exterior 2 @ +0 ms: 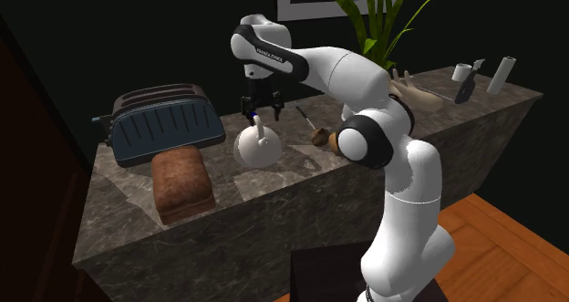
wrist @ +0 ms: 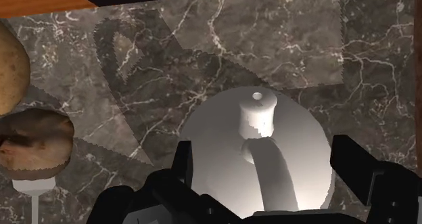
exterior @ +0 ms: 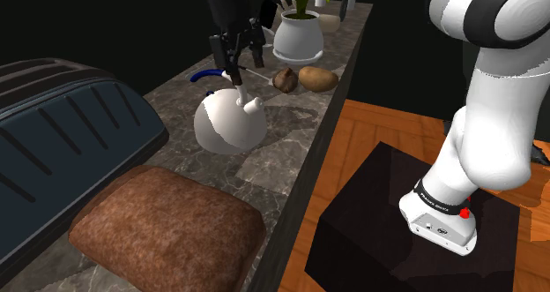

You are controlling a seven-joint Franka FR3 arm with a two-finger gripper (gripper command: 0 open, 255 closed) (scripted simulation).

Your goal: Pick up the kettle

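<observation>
A round white kettle (exterior: 231, 124) (exterior 2: 257, 149) stands on the dark marble counter (exterior: 282, 149), its short spout (wrist: 258, 113) pointing away from the handle. My black gripper (exterior: 236, 63) (exterior 2: 260, 109) hangs straight above it, open. In the wrist view the gripper (wrist: 265, 163) straddles the kettle's arched handle (wrist: 274, 178), one finger on each side of the body (wrist: 216, 145), neither touching. A blue curved piece (exterior: 208, 74) shows beside the gripper, just above the kettle.
A dark blue toaster (exterior: 62, 131) (exterior 2: 164, 125) and a brown loaf (exterior: 167, 230) (exterior 2: 182, 183) lie toward the shoulder view's left. A potato (exterior: 317, 77), a brown mushroom (exterior: 285, 80) and a white plant pot (exterior: 298, 36) sit behind the kettle. The counter edge drops to a wooden floor.
</observation>
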